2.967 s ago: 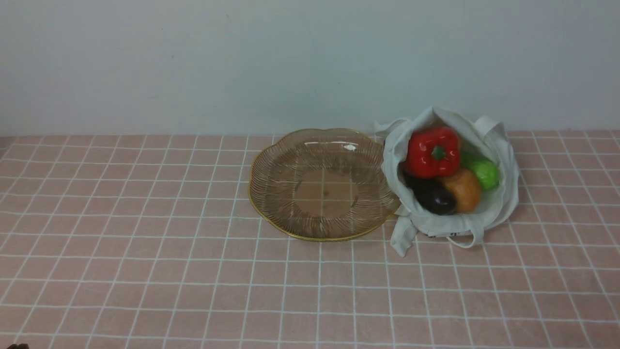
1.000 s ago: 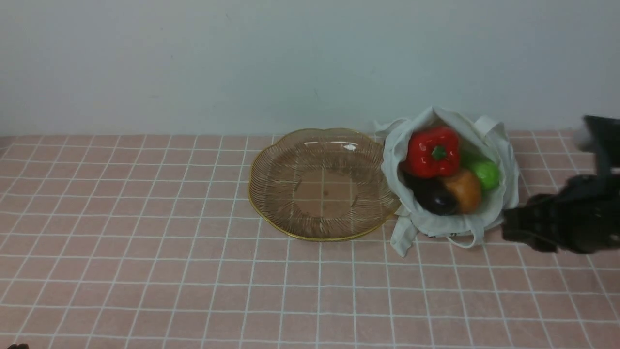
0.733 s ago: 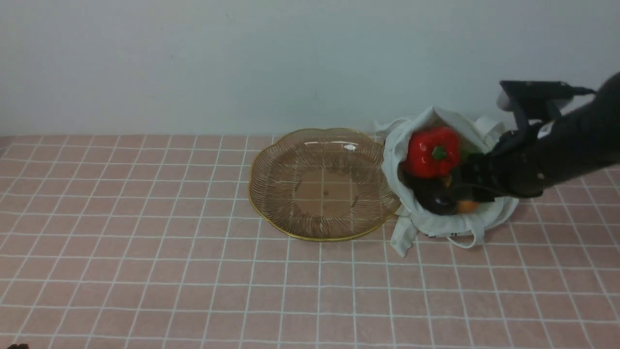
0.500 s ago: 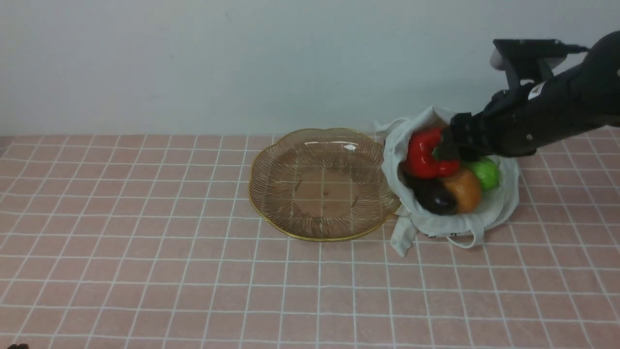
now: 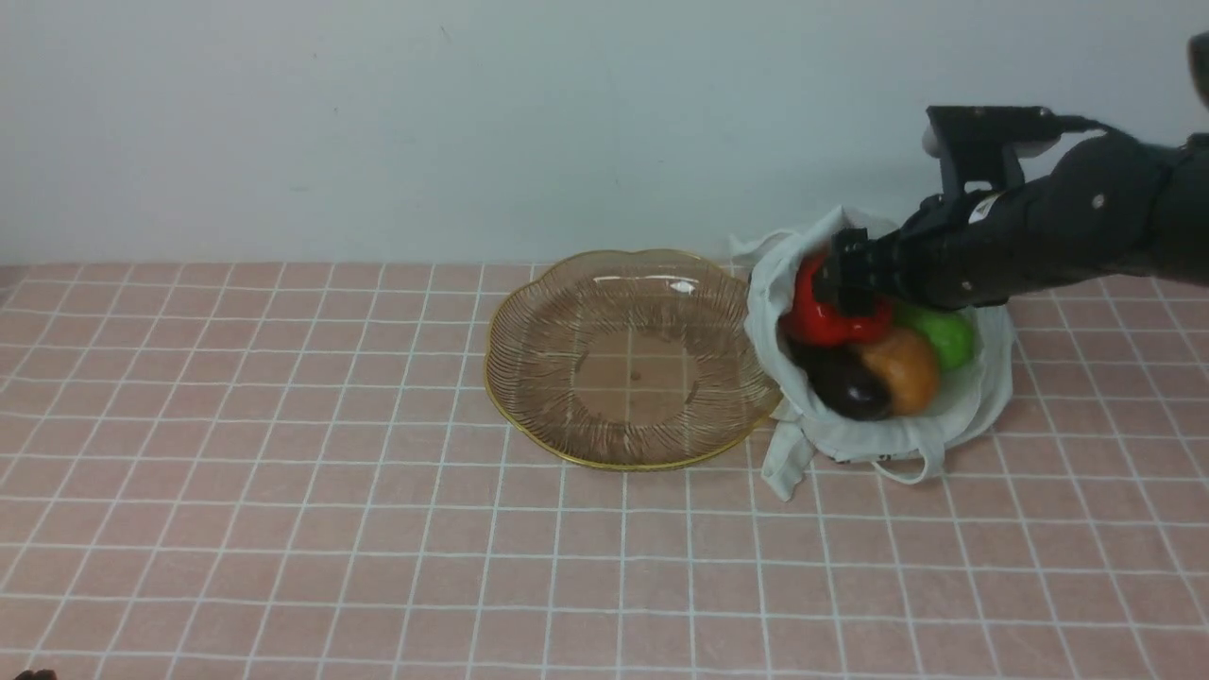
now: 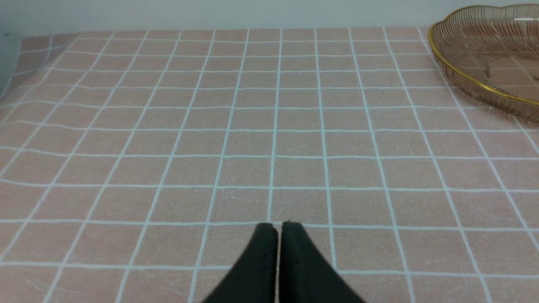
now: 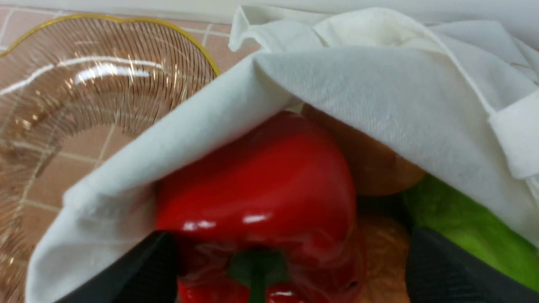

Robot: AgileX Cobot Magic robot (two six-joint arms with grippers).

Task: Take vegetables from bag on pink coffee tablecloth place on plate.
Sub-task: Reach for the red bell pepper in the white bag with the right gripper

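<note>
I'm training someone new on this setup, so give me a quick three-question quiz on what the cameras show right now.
1. Multiple choice: which vegetable sits between the fingers of the right gripper?
a) the eggplant
b) the red pepper
c) the cucumber

2. True or false: the glass plate already holds a vegetable.

3. Fill in the blank: in the front view, the cloth bag stands to the ____ of the plate.

Key: 1. b; 2. false, the plate is bare; 3. right
</note>
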